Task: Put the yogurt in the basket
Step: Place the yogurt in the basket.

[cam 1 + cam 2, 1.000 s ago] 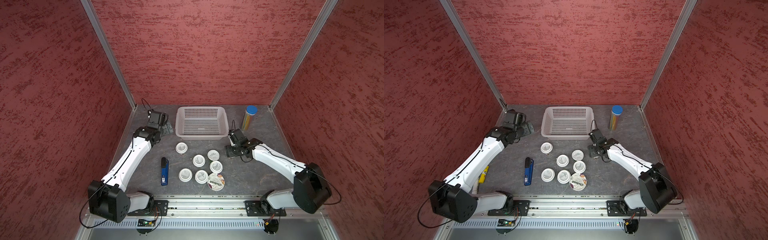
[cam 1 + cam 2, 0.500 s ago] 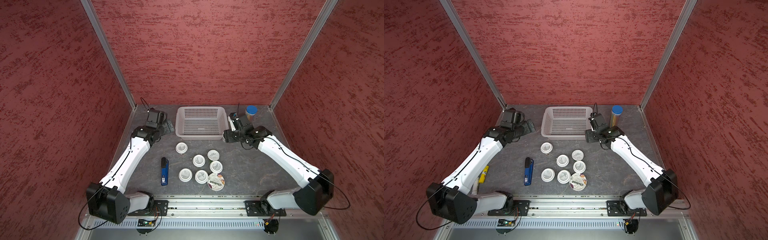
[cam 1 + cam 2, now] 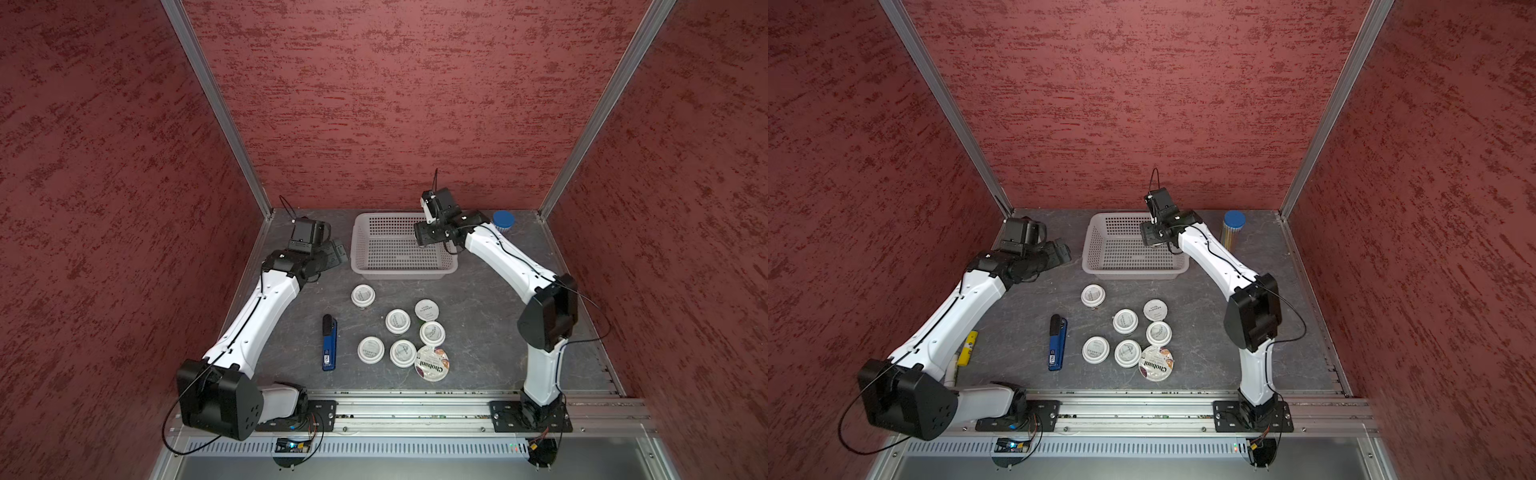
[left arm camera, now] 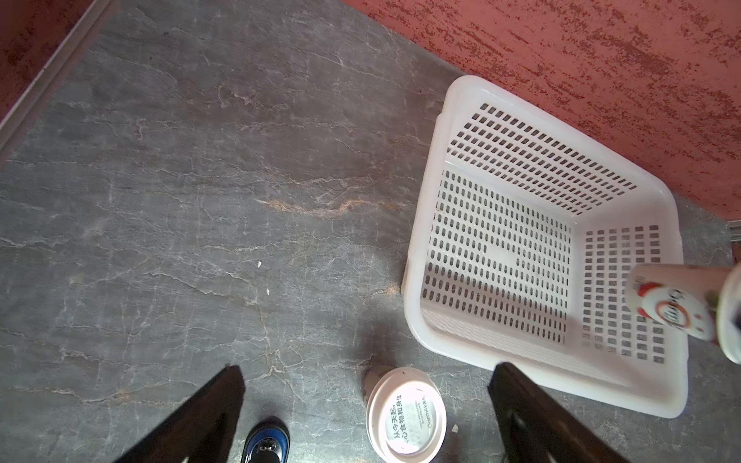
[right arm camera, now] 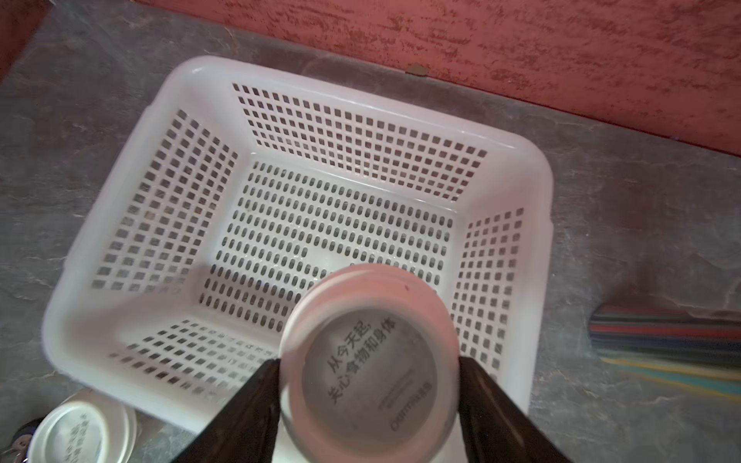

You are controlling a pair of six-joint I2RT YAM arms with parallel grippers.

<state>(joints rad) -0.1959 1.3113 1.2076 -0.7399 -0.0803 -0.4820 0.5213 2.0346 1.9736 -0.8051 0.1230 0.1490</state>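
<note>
Yogurt: eight cups in all. The held cup (image 5: 369, 352), one of the small kind with its white printed lid facing up, is clamped between the two fingers (image 5: 244, 409) of the right gripper (image 5: 367, 362), one finger pressed to each side of its rim. It hangs over the inside of the basket (image 3: 361, 266), toward the right end and raised off the perforated floor. Six small cups (image 3: 397, 321) stand upright on the table (image 3: 478, 340) in front of the basket: a lone cup (image 3: 363, 295) nearest the front rim, and five in a cluster. One Chobani cup (image 3: 432, 364), wider, stands at the near edge of the cluster, touching or just beside two of them. Basket: one, pale, perforated, with a rolled rim, at back centre. Left gripper (image 3: 337, 253): fingers spread wide with nothing between them, held above the table left of the basket. Other goods: one blue stapler (image 3: 329, 343) left of the cluster; one blue-capped tube (image 3: 1233, 228) of coloured pencils at back right; one yellow marker (image 3: 967, 343) beside the left arm. Surface: dark grey, stone-veined. Room: red textured walls (image 3: 395, 104) on three sides, metal corner posts, and a metal rail (image 3: 415, 409) along the front carrying both arm bases.
</note>
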